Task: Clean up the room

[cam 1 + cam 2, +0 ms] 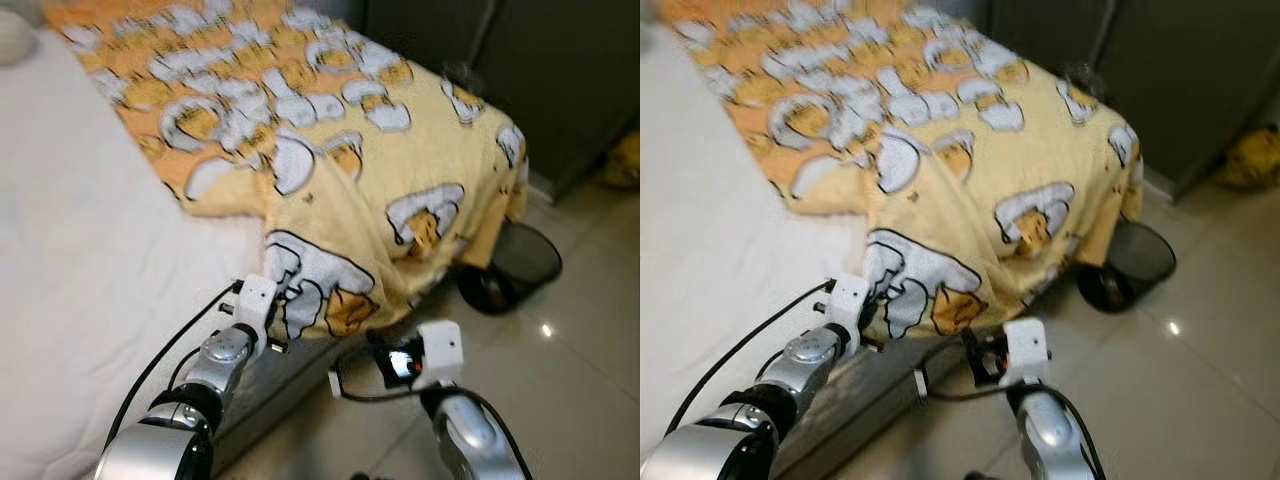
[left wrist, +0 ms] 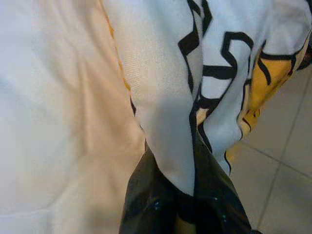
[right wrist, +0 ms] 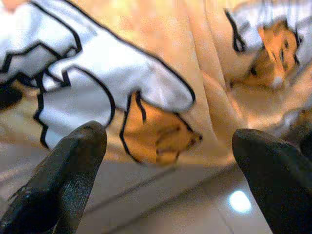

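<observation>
A yellow blanket with white and orange cartoon prints covers the far part of the bed and hangs over its corner toward the floor. My left gripper is shut on the blanket's hanging edge at the side of the white mattress, with a fold of fabric pinched between its black fingers. My right gripper is open, low beside the bed, facing the draped blanket with nothing between its fingers. From the head it shows at the lower middle.
A black mesh bin stands on the glossy tile floor by the bed's corner, partly under the blanket. Dark cabinet doors rise behind it. A yellow object lies at the far right.
</observation>
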Available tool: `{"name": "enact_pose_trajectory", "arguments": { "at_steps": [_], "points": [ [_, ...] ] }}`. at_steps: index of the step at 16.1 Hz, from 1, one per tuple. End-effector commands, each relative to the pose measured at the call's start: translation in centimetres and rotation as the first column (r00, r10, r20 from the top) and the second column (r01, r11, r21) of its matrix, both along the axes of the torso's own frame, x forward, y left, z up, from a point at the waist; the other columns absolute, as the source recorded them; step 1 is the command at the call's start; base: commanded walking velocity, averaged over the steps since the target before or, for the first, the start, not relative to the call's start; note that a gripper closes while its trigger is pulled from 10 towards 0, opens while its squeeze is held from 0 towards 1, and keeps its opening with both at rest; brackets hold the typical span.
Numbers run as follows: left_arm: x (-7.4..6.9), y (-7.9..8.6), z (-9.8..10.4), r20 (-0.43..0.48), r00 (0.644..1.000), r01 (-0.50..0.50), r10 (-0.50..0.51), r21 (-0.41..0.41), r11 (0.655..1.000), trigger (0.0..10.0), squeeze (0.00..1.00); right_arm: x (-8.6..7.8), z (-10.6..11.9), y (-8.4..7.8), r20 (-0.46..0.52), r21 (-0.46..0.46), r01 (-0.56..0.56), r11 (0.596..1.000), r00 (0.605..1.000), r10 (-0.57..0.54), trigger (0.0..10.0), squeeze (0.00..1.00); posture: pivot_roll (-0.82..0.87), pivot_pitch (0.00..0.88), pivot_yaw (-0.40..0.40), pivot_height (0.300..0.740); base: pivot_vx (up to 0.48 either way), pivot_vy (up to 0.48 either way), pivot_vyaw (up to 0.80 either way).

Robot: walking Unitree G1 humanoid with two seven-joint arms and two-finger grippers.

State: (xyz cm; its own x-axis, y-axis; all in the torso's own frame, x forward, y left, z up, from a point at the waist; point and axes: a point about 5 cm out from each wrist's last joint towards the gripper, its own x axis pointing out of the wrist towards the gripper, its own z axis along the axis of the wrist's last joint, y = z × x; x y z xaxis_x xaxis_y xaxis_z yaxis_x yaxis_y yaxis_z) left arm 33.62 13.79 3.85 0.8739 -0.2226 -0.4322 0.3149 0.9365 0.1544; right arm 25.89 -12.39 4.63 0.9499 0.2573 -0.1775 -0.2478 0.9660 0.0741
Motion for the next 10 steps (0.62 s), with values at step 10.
{"name": "enact_pose_trajectory", "arguments": {
  "at_steps": [10],
  "points": [
    [-3.7,-3.3,-3.7,-0.093,0.982,0.165,-0.164,0.009,0.986,10.0,0.0,0.6,-0.9,-1.4,0.008,-0.011,0.028,1.0,1.0,-0.028,10.0,0.0,0.03,0.048,0.002,0.74,-0.125,0.0,0.0]
  ]
}}
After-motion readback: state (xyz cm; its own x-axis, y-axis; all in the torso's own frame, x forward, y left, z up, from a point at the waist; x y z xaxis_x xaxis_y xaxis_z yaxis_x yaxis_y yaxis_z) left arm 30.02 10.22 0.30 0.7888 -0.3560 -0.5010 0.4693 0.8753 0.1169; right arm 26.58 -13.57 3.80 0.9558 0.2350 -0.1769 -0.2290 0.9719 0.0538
